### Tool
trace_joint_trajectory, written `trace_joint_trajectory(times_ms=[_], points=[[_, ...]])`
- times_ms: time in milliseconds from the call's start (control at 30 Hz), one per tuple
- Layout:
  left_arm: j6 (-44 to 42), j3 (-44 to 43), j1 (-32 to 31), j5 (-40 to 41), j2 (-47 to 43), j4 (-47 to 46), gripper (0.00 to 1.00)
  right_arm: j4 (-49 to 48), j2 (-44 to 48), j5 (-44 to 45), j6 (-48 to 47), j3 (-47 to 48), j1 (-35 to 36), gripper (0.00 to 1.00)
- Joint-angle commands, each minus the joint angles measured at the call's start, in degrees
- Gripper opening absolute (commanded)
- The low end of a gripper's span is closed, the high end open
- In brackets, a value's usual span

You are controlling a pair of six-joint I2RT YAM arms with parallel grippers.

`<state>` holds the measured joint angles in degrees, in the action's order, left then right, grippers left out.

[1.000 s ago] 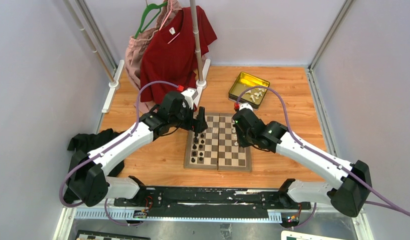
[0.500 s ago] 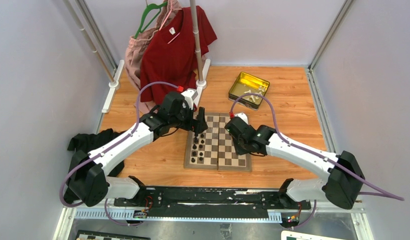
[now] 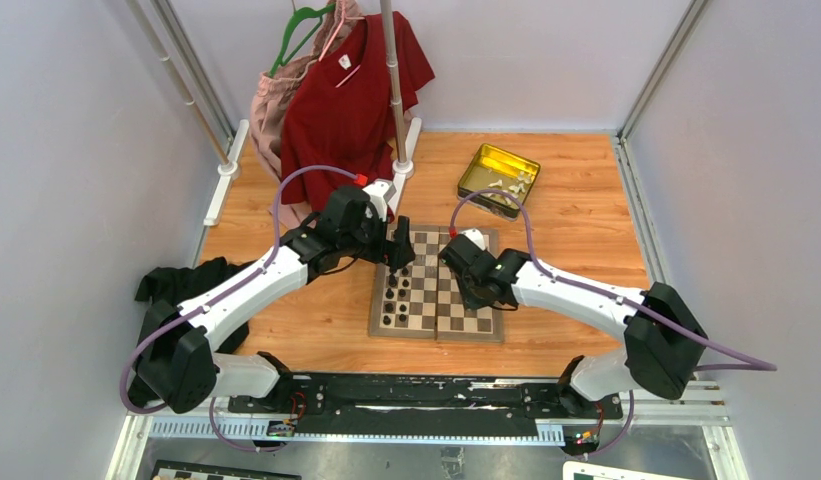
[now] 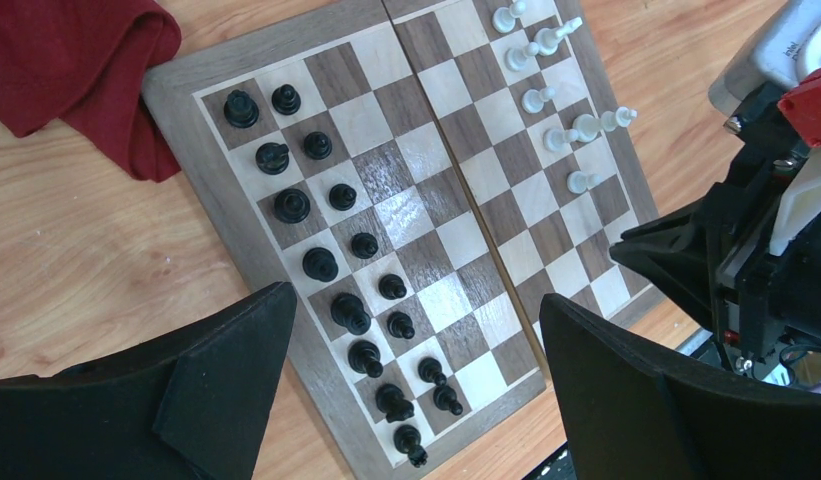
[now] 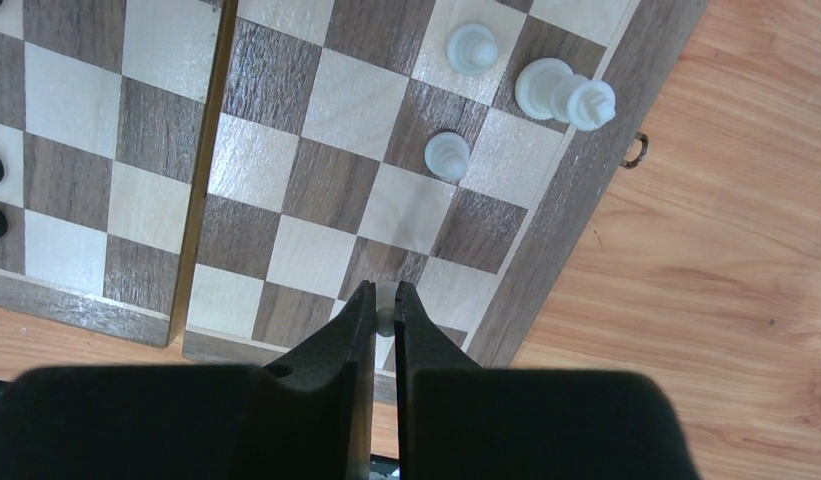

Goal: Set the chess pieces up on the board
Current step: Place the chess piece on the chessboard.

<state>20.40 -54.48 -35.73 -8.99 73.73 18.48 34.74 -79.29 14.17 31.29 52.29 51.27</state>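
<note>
The wooden board (image 3: pixel 483 329) lies in the middle of the table. Black figures fill its two left columns (image 4: pixel 320 264). Several white chess pieces (image 4: pixel 585 126) stand along its right side, and some show in the right wrist view (image 5: pixel 447 156). My right gripper (image 5: pixel 385 290) is shut on a small white piece (image 5: pixel 384 312), low over the board's near right corner squares; in the top view it (image 3: pixel 475 296) is over the board's right half. My left gripper (image 4: pixel 414 297) is open and empty, held above the board's left half (image 3: pixel 399 262).
A gold tin (image 3: pixel 498 178) with more white pieces sits behind the board to the right. A red shirt (image 3: pixel 356 85) and a pink garment hang on a rack at the back; red cloth touches the board's far left corner (image 4: pixel 76 70). A black cloth (image 3: pixel 171 285) lies at the left.
My right gripper has moved left and nearer, from the board's far right edge to its near right part. The left arm has not moved.
</note>
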Motion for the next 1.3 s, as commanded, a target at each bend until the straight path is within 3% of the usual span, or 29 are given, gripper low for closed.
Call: trace_joint_trajectory(times_ms=[0, 1267], points=[[-0.17, 0.34, -0.08, -0.47, -0.98, -1.34, 0.98, -1.86, -0.99, 1.35, -0.93, 0.54, -0.31, 0.0], [-0.24, 0.54, -0.07, -2.59, 0.47, -2.43, 0.98, -11.09, -2.28, 2.84, -4.53, -4.77, -2.66, 0.0]])
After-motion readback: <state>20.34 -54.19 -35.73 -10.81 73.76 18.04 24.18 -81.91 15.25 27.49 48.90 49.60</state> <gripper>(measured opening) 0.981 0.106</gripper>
